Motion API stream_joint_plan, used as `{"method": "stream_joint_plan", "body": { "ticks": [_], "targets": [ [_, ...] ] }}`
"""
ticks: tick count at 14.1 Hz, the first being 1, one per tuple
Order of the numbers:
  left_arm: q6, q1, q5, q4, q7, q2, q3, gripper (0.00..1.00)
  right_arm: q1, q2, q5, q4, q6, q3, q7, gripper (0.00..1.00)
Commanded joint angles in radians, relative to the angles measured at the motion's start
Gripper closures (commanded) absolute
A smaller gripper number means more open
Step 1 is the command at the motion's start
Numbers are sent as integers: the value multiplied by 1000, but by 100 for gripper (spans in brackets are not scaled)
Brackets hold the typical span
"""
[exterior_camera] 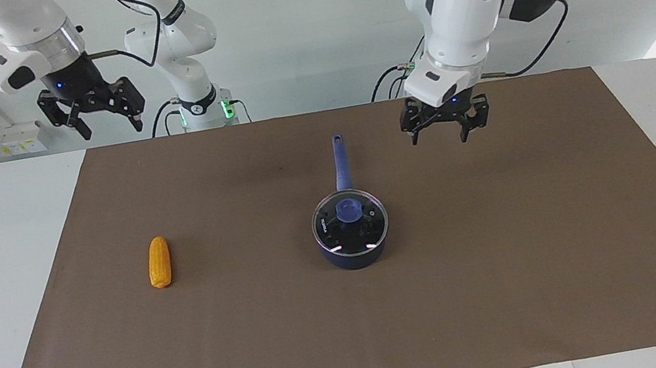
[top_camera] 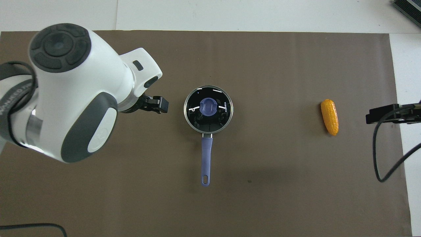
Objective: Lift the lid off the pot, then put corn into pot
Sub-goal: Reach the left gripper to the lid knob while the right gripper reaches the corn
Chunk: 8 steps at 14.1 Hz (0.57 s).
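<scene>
Brown matting covers your table (exterior_camera: 9, 230); mid-mat sits the pot (exterior_camera: 353, 253), lid (exterior_camera: 350, 222) on, handle toward the robots. Your left gripper (exterior_camera: 445, 130), jaws released, hangs over bare mat beside it. The corn (exterior_camera: 159, 262) lies crosswise to the right gripper (exterior_camera: 93, 112), also released, raised.

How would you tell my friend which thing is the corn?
Find the big brown mat covering the table. Near the right arm's end of it, well away from the blue pot, one small thing lies alone. That is the corn: bumpy, yellow-orange and tapered at both ends.
</scene>
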Motion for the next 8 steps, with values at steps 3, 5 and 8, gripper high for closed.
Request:
{"method": "stream_joint_plan", "body": {
  "ticks": [3,5,8],
  "targets": [
    [92,-126,37,78,-181,154,17,0,-16,120,18,-93,217,4,-17,0],
    [136,-154,46,95,-230,188,17,0,-39,184,11,-95,280,1,-61,0],
    [176,-191,75,120,-288,241,19,0,-57,273,11,-138,413,1,-53,0]
  ]
}}
